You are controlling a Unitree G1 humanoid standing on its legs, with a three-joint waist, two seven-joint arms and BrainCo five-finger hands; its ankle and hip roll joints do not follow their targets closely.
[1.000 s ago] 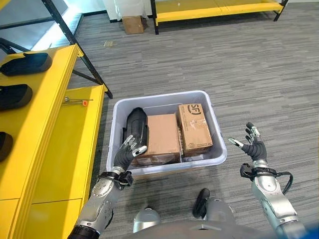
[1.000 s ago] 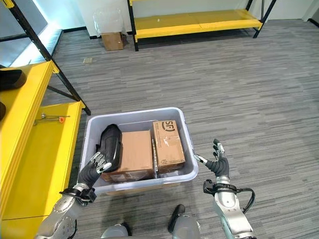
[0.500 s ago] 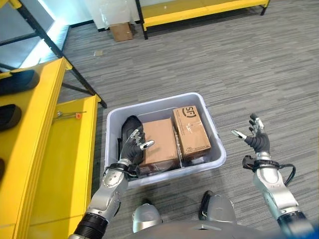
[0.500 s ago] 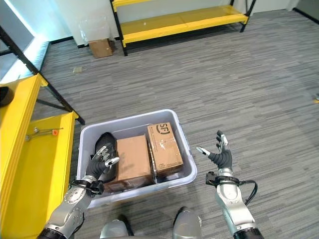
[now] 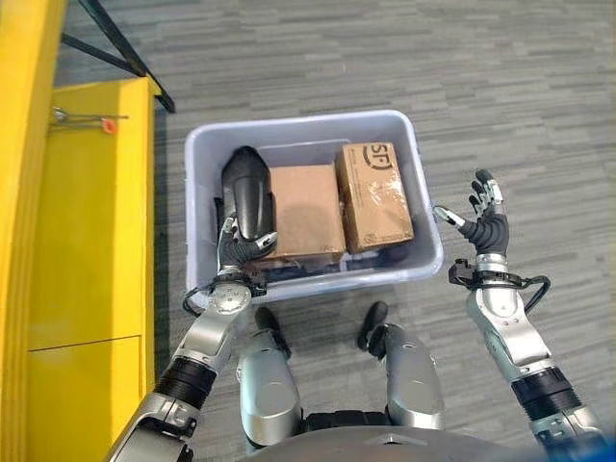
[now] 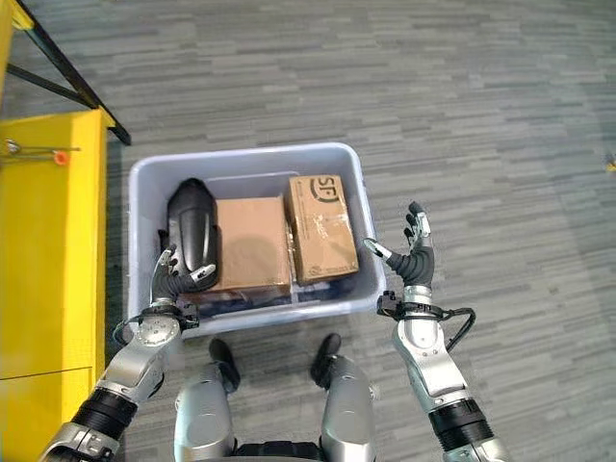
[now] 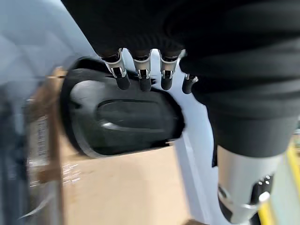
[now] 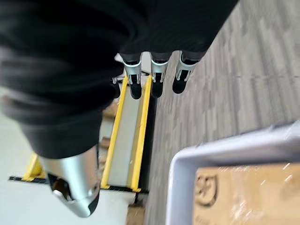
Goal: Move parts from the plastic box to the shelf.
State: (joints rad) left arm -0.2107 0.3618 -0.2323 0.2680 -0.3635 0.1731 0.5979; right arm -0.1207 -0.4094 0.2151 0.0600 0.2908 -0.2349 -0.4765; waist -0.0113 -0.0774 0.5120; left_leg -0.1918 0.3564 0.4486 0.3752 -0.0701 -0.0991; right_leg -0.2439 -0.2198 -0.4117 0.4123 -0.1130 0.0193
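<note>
At far left stands the yellow shelf [image 5: 91, 192], with a small orange-tipped tool [image 5: 87, 121] lying on it near the far end. Just beside the shelf sits the plastic box [image 5: 308, 279] on the grey floor. In the box's left compartment lies the black moulded part [image 5: 247, 197], with a plain cardboard box [image 5: 306, 212] against its right side and a printed cardboard box [image 5: 375, 195] further right.

The left hand [image 5: 235, 252] reaches over the near wall of the plastic box, its fingers [image 7: 140, 77] relaxed and spread at the near end of the black part, the thumb lying toward the plain cardboard box; nothing is clamped yet. To do this step well, I judge the hand should settle lower so fingers and thumb straddle the part's broad near end, then close firmly before lifting, since the smooth curved shell may slip. Lift straight up to clear the box wall and the cardboard edge before swinging left to the shelf.

The right hand [image 5: 481, 229] hovers outside the box's right wall, fingers straight and apart, holding nothing.
</note>
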